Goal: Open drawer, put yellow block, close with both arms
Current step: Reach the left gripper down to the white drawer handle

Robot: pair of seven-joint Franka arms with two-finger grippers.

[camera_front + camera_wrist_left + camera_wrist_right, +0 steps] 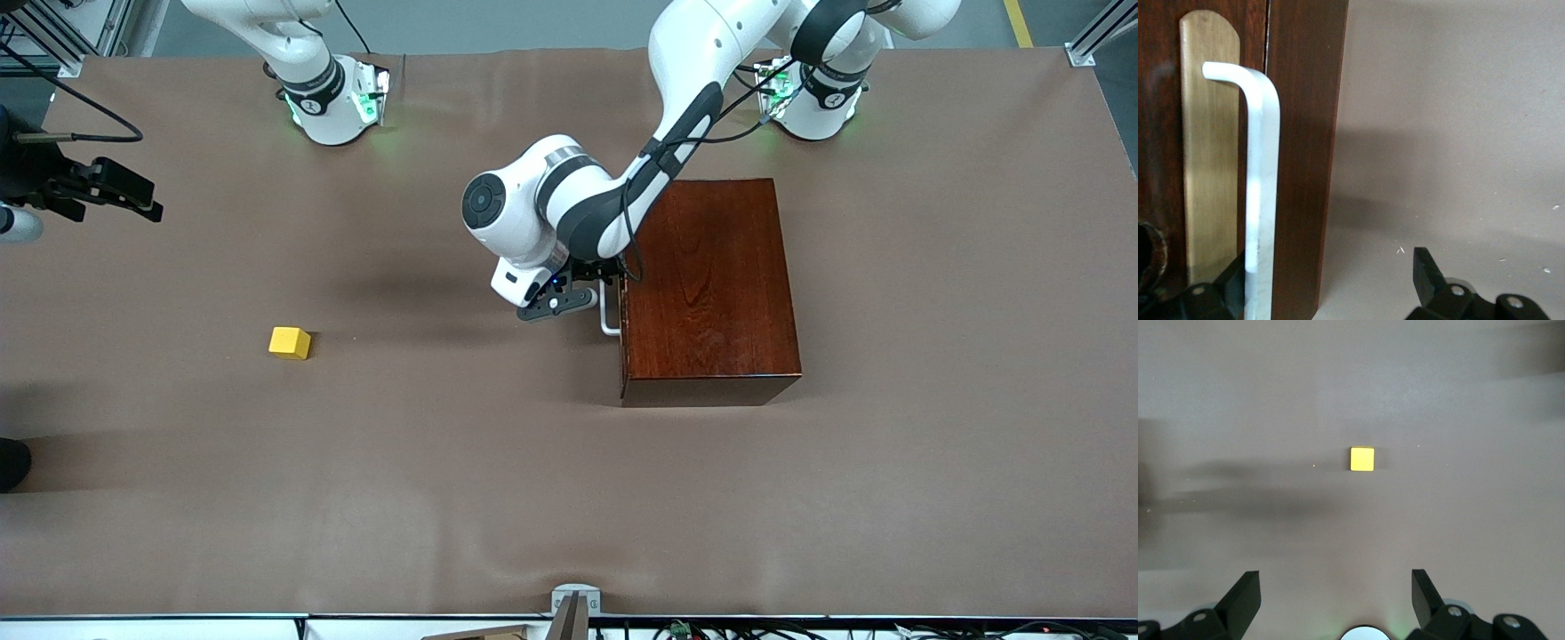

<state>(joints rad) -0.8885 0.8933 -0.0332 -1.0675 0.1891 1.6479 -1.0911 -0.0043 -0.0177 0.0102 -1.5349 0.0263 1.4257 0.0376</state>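
Note:
The dark mahogany box stands mid-table with its drawer shut, the drawer front facing the right arm's end. My left gripper is open at the white bar handle. In the left wrist view the handle runs between the fingers of the left gripper, close to one finger, untouched by the other. The yellow block lies on the table toward the right arm's end. My right gripper hangs open, high over that end; in its wrist view the right gripper has the block ahead of it.
Brown cloth covers the whole table. A tan plate backs the handle on the drawer front. A grey bracket sits at the table edge nearest the front camera.

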